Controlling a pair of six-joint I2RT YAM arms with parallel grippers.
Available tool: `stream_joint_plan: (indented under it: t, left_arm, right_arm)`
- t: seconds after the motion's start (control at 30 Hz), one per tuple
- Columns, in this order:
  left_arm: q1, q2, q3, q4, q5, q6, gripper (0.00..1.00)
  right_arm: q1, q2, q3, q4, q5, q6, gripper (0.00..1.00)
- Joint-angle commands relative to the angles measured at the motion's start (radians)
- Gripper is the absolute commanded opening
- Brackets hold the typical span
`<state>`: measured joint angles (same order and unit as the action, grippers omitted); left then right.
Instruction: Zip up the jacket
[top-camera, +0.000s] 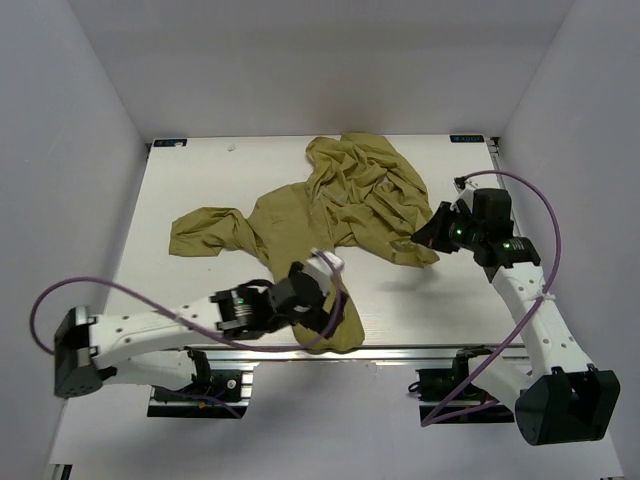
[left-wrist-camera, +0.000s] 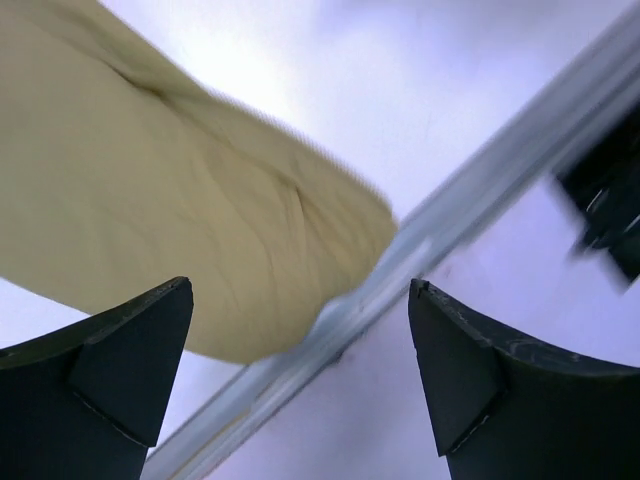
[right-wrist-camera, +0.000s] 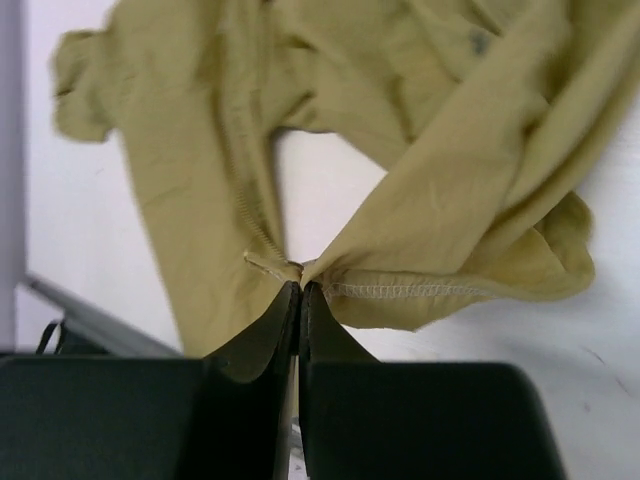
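The olive jacket (top-camera: 330, 205) lies wrinkled across the middle of the table, one sleeve stretched out to the left and a flap hanging near the front edge. My right gripper (top-camera: 420, 238) is shut on the jacket's stitched hem at its right side. In the right wrist view the jaws (right-wrist-camera: 301, 287) pinch a corner of that hem, with the jacket (right-wrist-camera: 450, 170) spreading away from it and a row of zipper teeth (right-wrist-camera: 243, 195) running up to the left. My left gripper (top-camera: 325, 312) is open and empty above the front flap (left-wrist-camera: 150, 200), its fingers (left-wrist-camera: 120, 380) wide apart.
The table's aluminium front rail (left-wrist-camera: 420, 250) runs diagonally under my left gripper, with the flap lying over it. White walls enclose the table on three sides. A purple cable (top-camera: 520, 185) loops off the right arm.
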<state>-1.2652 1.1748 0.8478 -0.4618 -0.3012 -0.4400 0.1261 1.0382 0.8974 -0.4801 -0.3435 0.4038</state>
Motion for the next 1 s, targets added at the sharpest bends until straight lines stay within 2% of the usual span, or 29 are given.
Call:
stream_joint_plan:
  t: [0.0, 0.03, 0.07, 0.1, 0.13, 0.17, 0.2, 0.23, 0.33, 0.43, 0.5, 0.53, 0.57, 0.6, 0.63, 0.7, 0.83, 0.97]
  left_arm:
    - [0.082, -0.15, 0.011, 0.025, -0.156, -0.074, 0.98]
    - [0.125, -0.17, -0.004, 0.04, -0.124, -0.1, 0.98]
    - [0.23, -0.187, -0.006, 0.04, -0.09, -0.109, 0.98]
    - [0.281, -0.188, -0.001, 0.032, -0.054, -0.121, 0.98]
    - [0.33, -0.182, 0.008, 0.009, -0.012, -0.146, 0.98]
    - [0.396, -0.163, 0.022, 0.002, -0.004, -0.154, 0.98]
    - [0.42, -0.15, 0.028, -0.003, -0.004, -0.16, 0.98]
    - [0.441, -0.135, 0.033, -0.008, -0.006, -0.167, 0.98]
    - [0.503, -0.057, 0.066, -0.026, 0.011, -0.181, 0.98]
    - [0.564, 0.031, 0.091, -0.015, 0.062, -0.178, 0.98]
    - [0.602, 0.093, 0.099, 0.006, 0.118, -0.171, 0.98]
    - [0.61, 0.112, 0.1, 0.03, 0.131, -0.158, 0.98]
    - [0.616, 0.127, 0.105, 0.044, 0.14, -0.151, 0.98]
    - [0.618, 0.144, 0.115, 0.055, 0.146, -0.146, 0.98]
    - [0.619, 0.175, 0.126, 0.073, 0.149, -0.132, 0.98]
    - [0.621, 0.209, 0.149, 0.09, 0.157, -0.118, 0.98]
    - [0.627, 0.29, 0.207, 0.12, 0.177, -0.094, 0.98]
    - [0.661, 0.39, 0.201, 0.156, 0.243, -0.085, 0.98]
  right_arm:
    - [-0.002, -0.018, 0.046, 0.08, -0.229, -0.063, 0.0]
    - [0.001, -0.021, 0.035, 0.099, -0.27, -0.071, 0.0]
    - [0.026, -0.02, 0.009, 0.104, -0.319, -0.089, 0.0]
    - [0.055, -0.011, -0.005, 0.1, -0.359, -0.109, 0.0]
    - [0.107, -0.004, -0.012, 0.056, -0.335, -0.153, 0.0]
    - [0.248, 0.005, -0.018, 0.014, -0.272, -0.18, 0.0]
    - [0.323, 0.026, -0.034, -0.021, -0.121, -0.19, 0.0]
    - [0.384, 0.042, -0.049, -0.076, -0.089, -0.195, 0.0]
    - [0.47, 0.06, -0.181, -0.098, -0.147, -0.181, 0.0]
    - [0.51, 0.051, -0.296, -0.142, -0.101, -0.154, 0.0]
    - [0.518, 0.043, -0.324, -0.169, -0.053, -0.132, 0.14]
    - [0.52, 0.039, -0.321, -0.175, -0.049, -0.129, 0.36]
    - [0.518, 0.033, -0.302, -0.179, -0.045, -0.126, 0.48]
    - [0.52, 0.019, -0.279, -0.189, -0.017, -0.119, 0.68]
    - [0.518, 0.011, -0.255, -0.192, 0.003, -0.115, 0.78]
    - [0.52, 0.006, -0.172, -0.207, 0.064, -0.115, 0.89]
    - [0.518, 0.051, -0.023, -0.267, 0.227, -0.099, 0.89]
    - [0.518, 0.147, 0.023, -0.226, 0.235, -0.109, 0.89]
